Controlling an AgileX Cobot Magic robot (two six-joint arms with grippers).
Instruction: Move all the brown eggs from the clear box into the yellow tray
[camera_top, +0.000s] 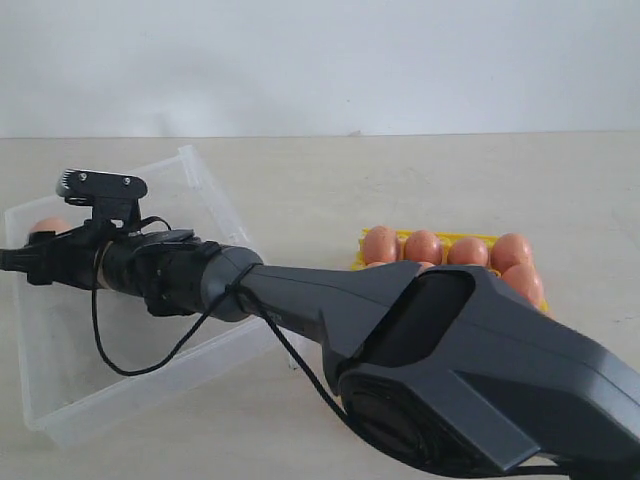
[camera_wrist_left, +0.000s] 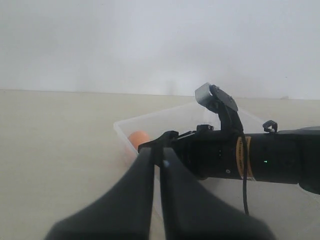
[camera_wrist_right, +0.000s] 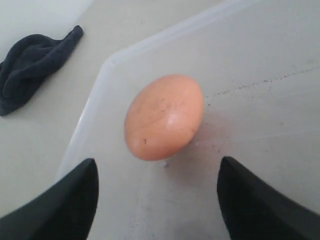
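Only the right wrist view shows a crumpled dark blue-grey cloth, lying on the beige table outside the box's corner. It is also the only view that shows faint dark speckles on the egg and scuff marks on the box floor. Only the exterior view shows the tray. Only the left wrist view shows the left gripper: its black fingers are pressed together with just a thin slit between them, and they grasp nothing.

At the left of the exterior view sits the shallow clear plastic box. It holds a single smooth pinkish-brown egg, lying on its side in the far left corner. The right arm reaches across the middle into this box. The right gripper is spread wide, one finger on each side of the egg and short of it, touching nothing.

At the right, partly behind the arm, is the bright yellow plastic egg tray. Five brown eggs stand upright along its visible far edge and right side. The arm hides the other cells.
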